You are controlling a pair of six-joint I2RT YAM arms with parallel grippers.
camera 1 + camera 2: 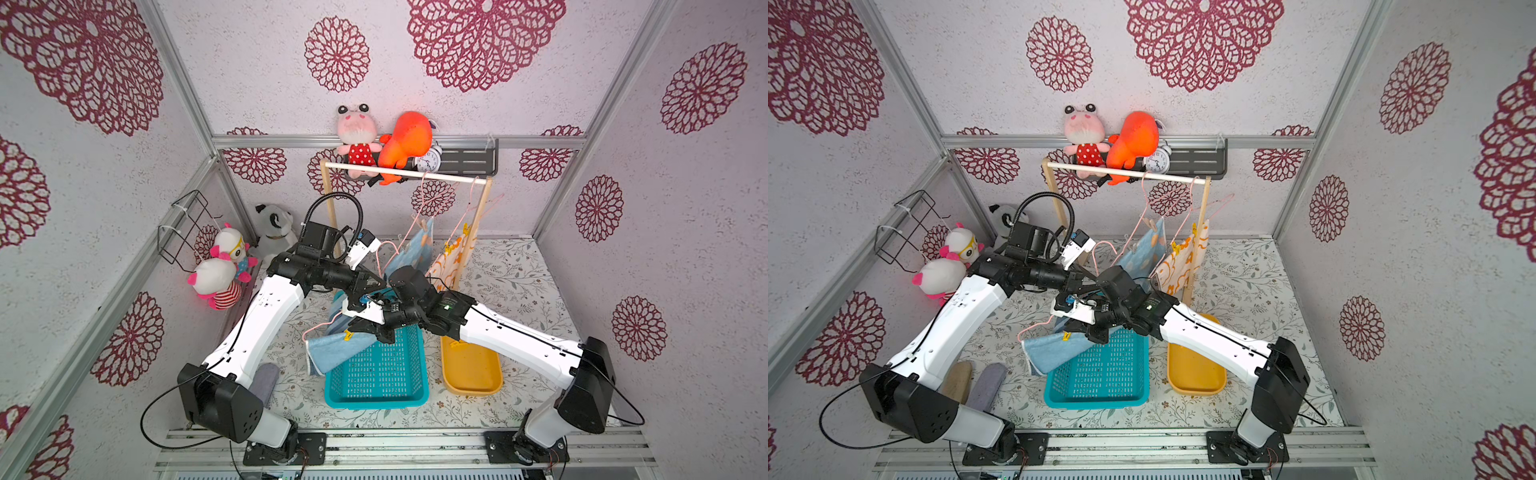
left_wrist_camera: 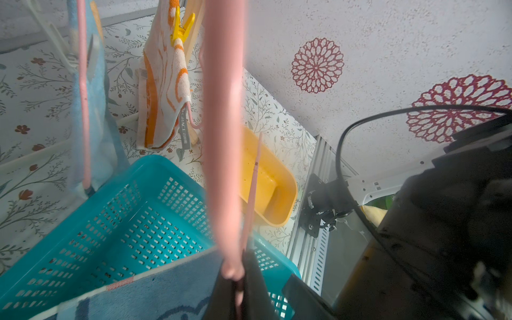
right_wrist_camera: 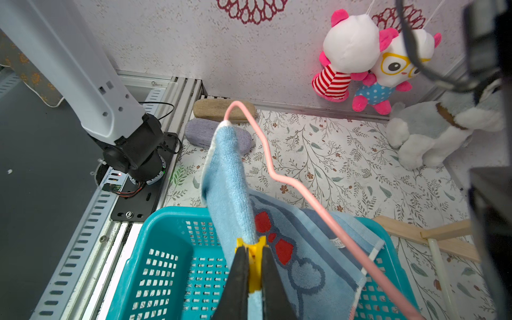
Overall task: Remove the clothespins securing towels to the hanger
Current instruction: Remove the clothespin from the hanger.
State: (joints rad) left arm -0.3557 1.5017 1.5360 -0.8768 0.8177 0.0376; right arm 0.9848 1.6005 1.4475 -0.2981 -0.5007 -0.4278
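Over the teal basket (image 3: 171, 249), my right gripper (image 3: 252, 250) is shut on a yellow clothespin (image 3: 253, 266). The pin is clipped on a light blue towel (image 3: 230, 177), which hangs from a pink hanger (image 3: 277, 171). My left gripper (image 2: 241, 266) is shut on that hanger's wire (image 2: 224, 138). In a top view the same towel (image 1: 332, 353) droops over the basket's left rim with the clothespin (image 1: 345, 336) on it. A second blue towel (image 1: 415, 253) and a white-orange towel (image 1: 451, 257) hang pinned on the wooden rack (image 1: 374, 169). A yellow clothespin (image 2: 180, 27) grips the white-orange one.
A yellow tray (image 1: 471, 370) lies right of the teal basket (image 1: 376, 374). Two soft cases (image 1: 957, 380) rest by the left arm's base. Plush toys (image 1: 220, 270) crowd the left wall and the back shelf (image 1: 469, 160). A wire basket (image 1: 183, 232) juts from the left wall.
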